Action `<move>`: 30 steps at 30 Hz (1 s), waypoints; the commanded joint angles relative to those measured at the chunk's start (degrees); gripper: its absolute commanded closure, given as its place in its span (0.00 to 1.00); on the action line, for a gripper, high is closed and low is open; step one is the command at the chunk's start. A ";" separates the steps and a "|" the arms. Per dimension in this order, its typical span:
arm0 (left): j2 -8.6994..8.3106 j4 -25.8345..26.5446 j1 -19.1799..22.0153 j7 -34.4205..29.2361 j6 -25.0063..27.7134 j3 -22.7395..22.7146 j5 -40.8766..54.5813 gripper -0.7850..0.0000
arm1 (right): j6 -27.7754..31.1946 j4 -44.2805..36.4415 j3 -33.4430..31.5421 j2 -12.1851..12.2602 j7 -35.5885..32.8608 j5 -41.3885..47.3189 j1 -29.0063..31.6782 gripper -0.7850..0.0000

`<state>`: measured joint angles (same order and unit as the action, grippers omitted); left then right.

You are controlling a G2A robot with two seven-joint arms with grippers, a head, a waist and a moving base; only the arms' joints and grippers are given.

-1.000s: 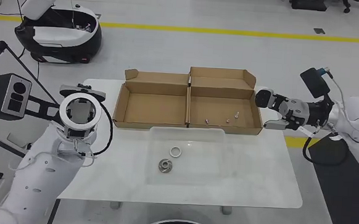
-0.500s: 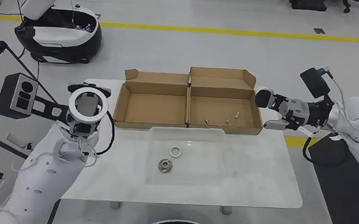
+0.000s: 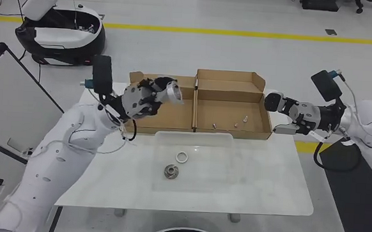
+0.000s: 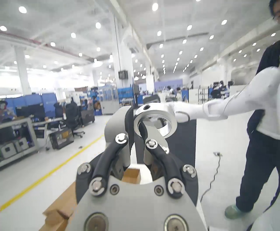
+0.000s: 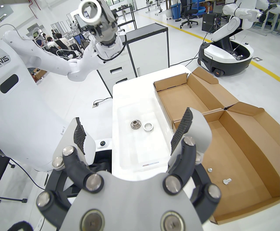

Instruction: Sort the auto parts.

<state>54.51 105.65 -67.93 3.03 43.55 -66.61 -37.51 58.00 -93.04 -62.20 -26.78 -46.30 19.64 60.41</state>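
metal ring is clenched in the left jaws above the left box — the right jaws are spread apart.

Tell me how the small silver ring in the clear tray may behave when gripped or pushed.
The small ring looks like solid metal, so probably rigid and heavy for its size. Its shiny surface may slip between fingers. It lies flat in the clear tray, so a push would likely slide it, not roll it.
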 commanded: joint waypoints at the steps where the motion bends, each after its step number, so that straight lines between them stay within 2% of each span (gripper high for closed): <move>1: 0.03 -0.55 1.05 -5.96 -2.00 0.60 0.09 1.00 | 0.00 0.00 0.00 0.00 0.00 0.00 0.00 0.00; 5: 0.64 -2.93 4.27 -15.18 -9.37 3.44 -0.72 1.00 | 0.00 0.00 0.00 0.00 0.00 0.00 0.00 0.00; 7: 1.09 -3.81 7.10 -19.66 -11.98 5.48 -4.34 1.00 | 0.00 0.00 0.00 0.00 0.00 0.00 0.00 0.00; 12: 2.79 -8.91 13.53 -24.56 -16.96 11.11 -11.35 1.00 | 0.00 0.00 0.00 0.00 0.00 0.00 0.00 0.00; 15: 3.78 -12.31 16.82 -28.06 -18.36 14.54 -16.20 1.00 | 0.00 0.00 0.00 0.00 0.00 0.00 0.00 0.00; 23: 6.55 -22.70 22.53 -33.63 -19.18 22.07 -22.23 1.00 | 0.00 0.00 0.00 0.00 0.00 0.00 0.00 0.00; 30: 10.29 -32.40 27.97 -37.60 -21.45 29.21 -25.79 1.00 | 0.00 0.00 0.00 0.00 0.00 0.00 0.00 0.00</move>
<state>64.27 74.85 -40.67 -33.77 22.78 -38.40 -62.83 58.00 -93.04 -62.20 -26.78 -46.30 19.64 60.41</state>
